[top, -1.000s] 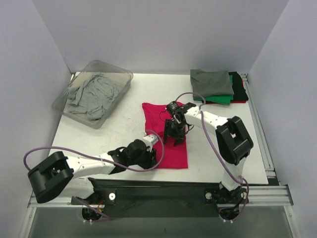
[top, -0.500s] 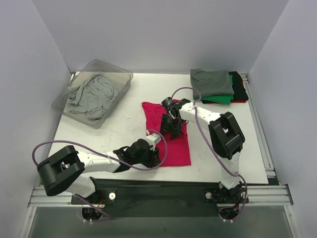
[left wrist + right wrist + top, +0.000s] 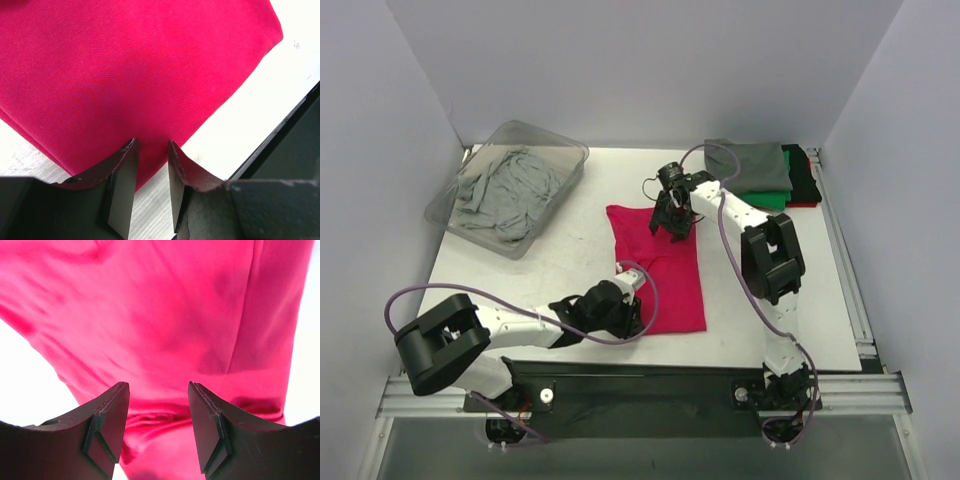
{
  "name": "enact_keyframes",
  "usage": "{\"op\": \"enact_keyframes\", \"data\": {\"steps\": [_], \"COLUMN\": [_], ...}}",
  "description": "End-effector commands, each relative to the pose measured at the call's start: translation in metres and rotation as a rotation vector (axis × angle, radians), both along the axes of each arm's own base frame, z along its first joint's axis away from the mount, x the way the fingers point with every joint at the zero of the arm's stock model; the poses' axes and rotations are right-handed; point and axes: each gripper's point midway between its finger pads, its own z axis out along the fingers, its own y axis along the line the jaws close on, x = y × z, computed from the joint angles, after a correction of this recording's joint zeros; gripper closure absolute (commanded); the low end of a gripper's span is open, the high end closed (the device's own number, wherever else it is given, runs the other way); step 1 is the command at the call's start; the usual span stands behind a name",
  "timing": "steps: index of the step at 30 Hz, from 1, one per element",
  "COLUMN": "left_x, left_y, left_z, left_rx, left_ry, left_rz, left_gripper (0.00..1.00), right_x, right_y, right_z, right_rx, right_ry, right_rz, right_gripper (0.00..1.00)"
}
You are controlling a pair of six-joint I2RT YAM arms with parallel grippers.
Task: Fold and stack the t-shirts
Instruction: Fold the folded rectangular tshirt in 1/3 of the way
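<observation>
A clear plastic bin (image 3: 577, 161) sits askew at the white table's (image 3: 570, 262) far left corner.

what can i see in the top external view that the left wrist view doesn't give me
Only top external: the clear bin of crumpled grey shirts, the folded stack at the table's far right corner, and the right tool over the far end of the magenta shirt. Only left wrist: the left tool seen close, its fingers apart at the shirt's near edge, with nothing pinched between them. Both: the magenta shirt lying on the white table.
</observation>
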Motion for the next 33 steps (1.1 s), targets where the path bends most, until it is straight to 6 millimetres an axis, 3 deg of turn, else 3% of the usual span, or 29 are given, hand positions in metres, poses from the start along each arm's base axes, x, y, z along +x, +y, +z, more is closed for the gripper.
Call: {"op": "enact_keyframes", "data": {"steps": [1,7,11,13,14,15,17,18,20,24,28,29,33], "left_x": [-0.013,-0.008,-0.002,0.005,0.007,0.012,0.018,0.024,0.031,0.048,0.058,0.064,0.061], "left_y": [0.028,0.031,0.03,0.03,0.029,0.03,0.029,0.031,0.028,0.017,0.001,-0.009,-0.02], "left_z": [-0.029,-0.018,0.008,0.028,0.035,0.044,0.054,0.058,0.064,0.065,0.066,0.074,0.059], "left_rx": [0.16,0.172,0.147,0.122,0.11,0.094,0.075,0.066,0.037,-0.021,-0.055,-0.089,-0.094], "left_ry": [0.049,0.028,-0.006,-0.036,-0.044,-0.055,-0.056,-0.057,-0.049,-0.011,0.019,0.003,0.06], "left_rz": [-0.009,0.01,0.031,0.053,0.06,0.076,0.096,0.116,0.132,0.142,0.105,0.094,0.057], "left_gripper": [0.59,0.59,0.58,0.57,0.57,0.55,0.54,0.54,0.53,0.53,0.53,0.53,0.53], "right_x": [0.019,0.017,-0.002,-0.023,-0.03,-0.048,-0.067,-0.087,-0.108,-0.163,-0.201,-0.209,-0.228], "right_y": [0.001,-0.017,-0.043,-0.053,-0.056,-0.063,-0.064,-0.07,-0.073,-0.081,-0.084,-0.082,-0.078], "right_z": [0.028,0.04,0.049,0.041,0.049,0.036,0.041,0.027,0.027,0.005,-0.005,-0.007,-0.012], "right_rx": [0.023,0.054,0.055,0.032,0.038,0.024,0.04,0.024,0.037,0.053,0.063,0.068,0.078], "right_ry": [-0.055,-0.05,-0.038,-0.005,-0.017,0.028,0.038,0.087,0.106,0.222,0.284,0.301,0.328], "right_rz": [-0.009,-0.031,-0.052,-0.039,-0.035,-0.031,-0.018,-0.011,0.002,0.042,0.081,0.094,0.124], "right_gripper": [0.49,0.49,0.49,0.49,0.49,0.49,0.49,0.49,0.49,0.51,0.59,0.6,0.61]}}
